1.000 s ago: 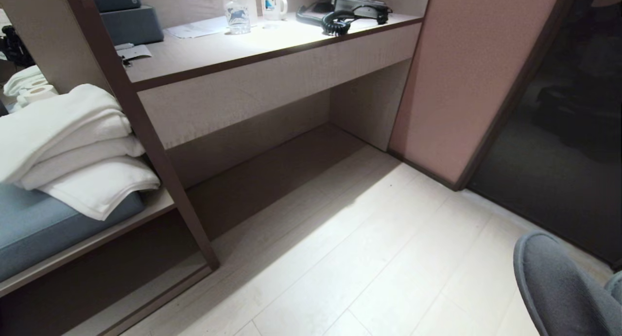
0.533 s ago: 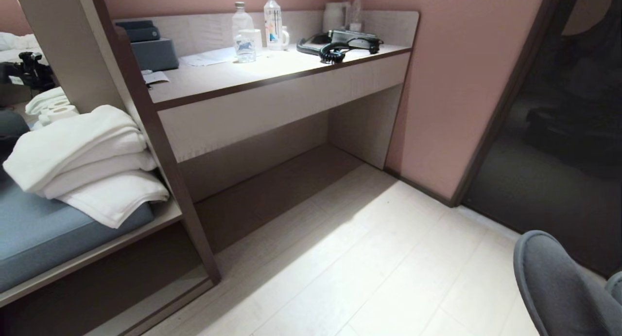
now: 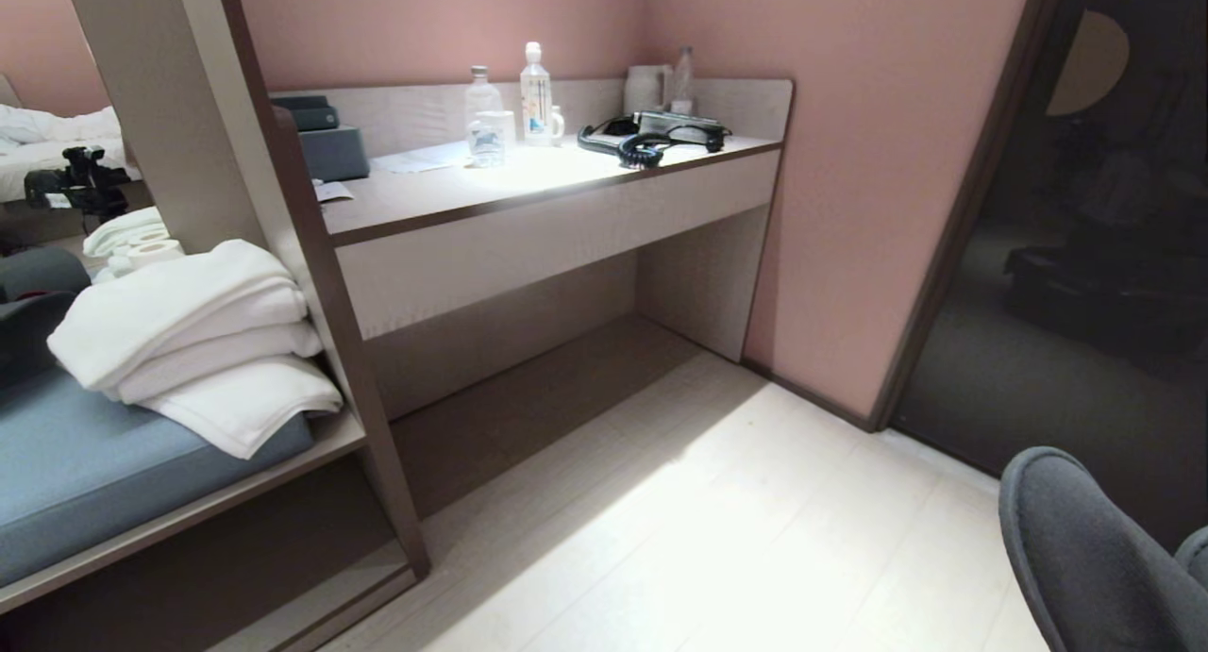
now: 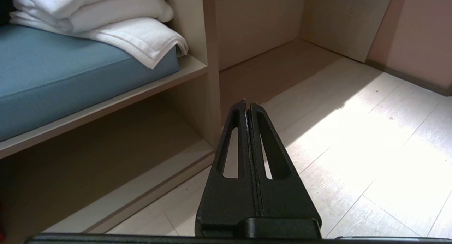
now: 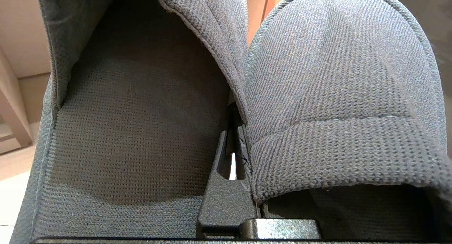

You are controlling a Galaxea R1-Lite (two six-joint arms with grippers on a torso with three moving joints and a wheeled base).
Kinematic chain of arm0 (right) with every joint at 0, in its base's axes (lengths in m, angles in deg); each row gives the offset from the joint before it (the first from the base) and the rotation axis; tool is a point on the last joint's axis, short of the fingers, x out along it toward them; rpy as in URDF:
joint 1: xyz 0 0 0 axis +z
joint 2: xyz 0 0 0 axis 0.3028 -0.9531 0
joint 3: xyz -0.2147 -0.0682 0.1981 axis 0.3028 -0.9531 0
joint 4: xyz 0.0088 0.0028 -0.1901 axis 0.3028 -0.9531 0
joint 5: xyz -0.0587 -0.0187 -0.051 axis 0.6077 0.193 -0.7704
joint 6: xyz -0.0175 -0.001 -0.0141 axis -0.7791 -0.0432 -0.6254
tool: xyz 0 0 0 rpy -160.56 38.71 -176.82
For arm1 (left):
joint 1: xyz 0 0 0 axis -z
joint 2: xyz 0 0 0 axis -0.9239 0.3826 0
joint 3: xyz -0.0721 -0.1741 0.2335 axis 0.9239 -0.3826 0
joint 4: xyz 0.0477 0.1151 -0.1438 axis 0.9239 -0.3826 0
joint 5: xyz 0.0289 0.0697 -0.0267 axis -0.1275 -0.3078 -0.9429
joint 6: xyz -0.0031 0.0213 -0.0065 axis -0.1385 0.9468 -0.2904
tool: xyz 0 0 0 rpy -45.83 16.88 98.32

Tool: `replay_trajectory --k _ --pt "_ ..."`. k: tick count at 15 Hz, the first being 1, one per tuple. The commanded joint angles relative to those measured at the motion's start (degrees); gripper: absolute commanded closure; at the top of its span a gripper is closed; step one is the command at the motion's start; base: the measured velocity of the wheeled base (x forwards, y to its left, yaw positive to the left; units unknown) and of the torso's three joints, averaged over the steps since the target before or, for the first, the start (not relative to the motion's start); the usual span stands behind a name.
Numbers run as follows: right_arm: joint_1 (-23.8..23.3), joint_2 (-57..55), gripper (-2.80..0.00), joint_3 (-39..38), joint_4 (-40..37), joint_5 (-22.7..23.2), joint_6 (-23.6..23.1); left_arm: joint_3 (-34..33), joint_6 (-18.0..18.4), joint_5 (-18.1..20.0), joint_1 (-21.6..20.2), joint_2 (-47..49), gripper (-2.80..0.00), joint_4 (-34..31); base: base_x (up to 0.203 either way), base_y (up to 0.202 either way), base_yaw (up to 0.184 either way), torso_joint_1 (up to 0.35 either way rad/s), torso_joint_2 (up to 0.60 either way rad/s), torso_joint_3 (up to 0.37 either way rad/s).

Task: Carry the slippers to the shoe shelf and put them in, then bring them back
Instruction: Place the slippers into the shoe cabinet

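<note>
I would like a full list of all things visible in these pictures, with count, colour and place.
slippers: two, grey-blue, held side by side off the floor, at the head view's lower right
shoe shelf: one, taupe, low cubby under the cushion
towels: folded stack, white, on the cushion
cushion: one, blue, on the bench board
desk: one, taupe top, against the pink wall
bottles: three, clear, on the desk
telephone: one, black, on the desk
left gripper: black, shut, empty, above the floor
right gripper: black, shut on the slippers

no legible text or labels
</note>
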Motion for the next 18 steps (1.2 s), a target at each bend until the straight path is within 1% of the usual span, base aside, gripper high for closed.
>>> replay_trajectory --k 1,3,5,6,18 --pt "0.02 -0.04 0.0 0.0 -0.01 0.02 -0.16 -0.07 -0.05 -0.01 -0.02 0.04 0.0 0.04 0.0 0.0 0.0 -0.002 0.0 0.047" --pt "0.02 0.01 0.0 0.0 -0.06 -0.07 1.0 -0.07 0.13 -0.01 -0.02 0.04 0.0 0.04 0.0 0.0 0.0 0.001 0.0 0.013" --pt "0.03 0.01 0.0 0.0 -0.1 -0.24 3.79 -0.07 0.04 -0.01 -0.02 0.04 0.0 0.04 0.0 0.0 0.0 0.0 0.0 0.0" --pt "0.09 -0.03 0.0 0.0 -0.1 -0.46 4.03 -0.07 0.04 -0.01 -0.02 0.04 0.0 0.04 0.0 0.0 0.0 0.0 0.0 0.0" --pt "0.02 0.01 0.0 0.0 -0.1 -0.51 3.88 -0.07 -0.13 -0.01 -0.02 0.04 0.0 0.04 0.0 0.0 0.0 0.0 0.0 0.0"
